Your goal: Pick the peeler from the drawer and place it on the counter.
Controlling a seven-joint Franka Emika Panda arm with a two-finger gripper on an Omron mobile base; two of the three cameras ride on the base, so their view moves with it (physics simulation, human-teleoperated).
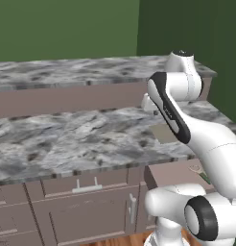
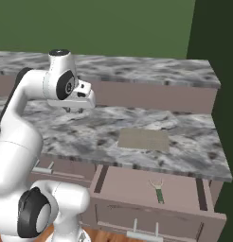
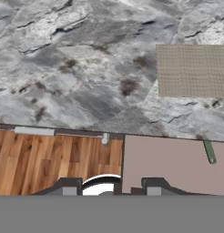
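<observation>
Peeler [image 2: 158,192] lying in open drawer [image 2: 132,188], pincer [image 3: 108,190] wide apart, empty, above counter [image 2: 184,156], no writing legible

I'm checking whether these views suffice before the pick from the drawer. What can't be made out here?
- Peeler: its head is tiny in the right base view; in the hand view the counter's edge hides the head.
- Drawer: in the left base view the arm covers most of it.
- Gripper: seen from the side in the right base view, so open or shut is unclear.
</observation>
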